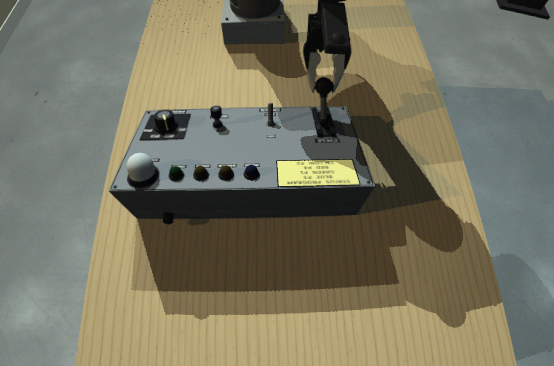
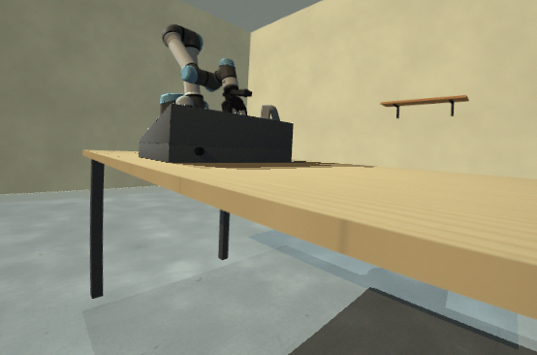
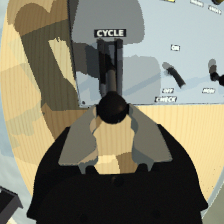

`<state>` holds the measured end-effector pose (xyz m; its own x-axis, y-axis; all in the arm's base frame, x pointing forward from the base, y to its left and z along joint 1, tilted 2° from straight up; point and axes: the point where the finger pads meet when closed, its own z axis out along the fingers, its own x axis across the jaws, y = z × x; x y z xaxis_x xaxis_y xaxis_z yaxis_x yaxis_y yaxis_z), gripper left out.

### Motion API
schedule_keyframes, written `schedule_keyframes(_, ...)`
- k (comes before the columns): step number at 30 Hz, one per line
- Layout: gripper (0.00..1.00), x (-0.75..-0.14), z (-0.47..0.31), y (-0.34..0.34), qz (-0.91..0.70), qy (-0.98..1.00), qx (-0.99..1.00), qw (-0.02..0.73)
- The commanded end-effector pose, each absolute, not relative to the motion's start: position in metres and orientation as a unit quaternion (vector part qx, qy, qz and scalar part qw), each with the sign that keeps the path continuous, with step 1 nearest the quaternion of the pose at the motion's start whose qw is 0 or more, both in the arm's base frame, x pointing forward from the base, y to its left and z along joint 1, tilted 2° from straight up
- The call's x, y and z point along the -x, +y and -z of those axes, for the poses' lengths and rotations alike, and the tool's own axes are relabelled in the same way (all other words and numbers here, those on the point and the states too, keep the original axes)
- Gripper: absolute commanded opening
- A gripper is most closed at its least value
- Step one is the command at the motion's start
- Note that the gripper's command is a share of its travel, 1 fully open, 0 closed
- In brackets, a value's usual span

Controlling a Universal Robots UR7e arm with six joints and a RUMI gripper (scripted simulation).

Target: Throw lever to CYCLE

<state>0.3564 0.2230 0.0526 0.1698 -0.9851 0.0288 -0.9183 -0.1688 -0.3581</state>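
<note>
The grey console point(image 1: 245, 160) sits on the wooden table. Its lever point(image 1: 324, 100) stands in a slot at the right end and leans toward the arm's base, away from the CYCLE label point(image 1: 327, 140). My gripper point(image 1: 325, 84) is shut on the lever's black ball knob point(image 3: 112, 107). In the wrist view the CYCLE label point(image 3: 110, 33) lies at the far end of the slot. In the exterior view the gripper point(image 2: 234, 106) shows just above the console's top, and the lever is hidden.
On the console are a rotary knob point(image 1: 165, 121), a small pull knob point(image 1: 216, 112), a thin toggle point(image 1: 270, 115), a white dome button point(image 1: 140, 166), several small coloured buttons point(image 1: 213, 173) and a yellow label point(image 1: 317, 173). The arm's base point(image 1: 254, 10) stands behind the console.
</note>
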Motion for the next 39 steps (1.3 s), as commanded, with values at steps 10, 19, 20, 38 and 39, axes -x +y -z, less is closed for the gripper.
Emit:
schedule_keyframes(10,0.0,-0.359,-0.055,0.223,0.128,0.632,0.753,0.131)
schedule_keyframes(19,0.0,-0.362,-0.058,0.224,0.128,0.632,0.753,0.131)
schedule_keyframes(20,0.0,-0.363,-0.058,0.224,0.128,0.632,0.753,0.131)
schedule_keyframes(38,0.0,-0.375,-0.067,0.226,0.128,0.632,0.753,0.13)
schedule_keyframes(39,0.0,-0.376,-0.068,0.226,0.128,0.632,0.753,0.13)
